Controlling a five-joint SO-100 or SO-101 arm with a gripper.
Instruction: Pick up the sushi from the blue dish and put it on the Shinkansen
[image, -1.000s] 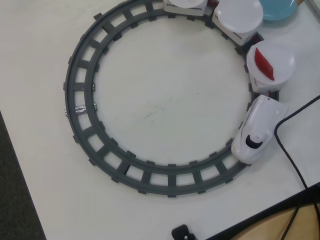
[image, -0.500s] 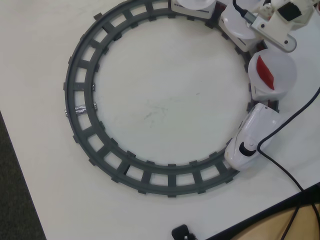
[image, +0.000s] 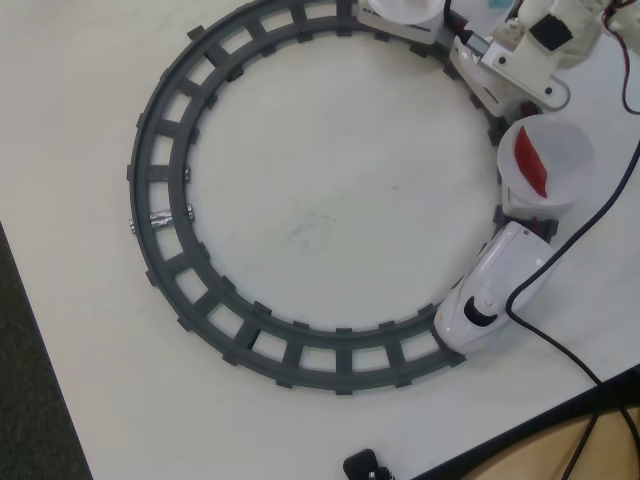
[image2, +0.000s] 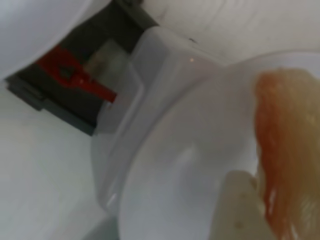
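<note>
Seen from overhead, a grey circular track (image: 200, 200) lies on a pale worktop (image: 320, 210). The Shinkansen (image: 495, 290), a white toy train with a rounded nose, sits on the track at the lower right of the frame. Just above it, one of its cars carries a round white plate (image: 560, 150) holding a flat dark red piece (image: 530, 160). Farther up the track, at the top right, the white robot arm (image: 540, 45) covers the next car. A black cable (image: 560, 250) trails across the train's nose.

In the wrist view, the sushi (image2: 287, 145), pale with an orange-pink stripe, fills the right edge of the frame, its long axis running top to bottom. It lies over a white plate (image2: 190, 175) on a train car. One of the fingers (image2: 240, 210) shows at the lower right, touching or nearly touching the sushi. Whether the fingers pinch it cannot be told.

The blue dish is partly visible at the top edge of the overhead view. The sushi appears already at the train, so release is probably the step at hand.
</note>
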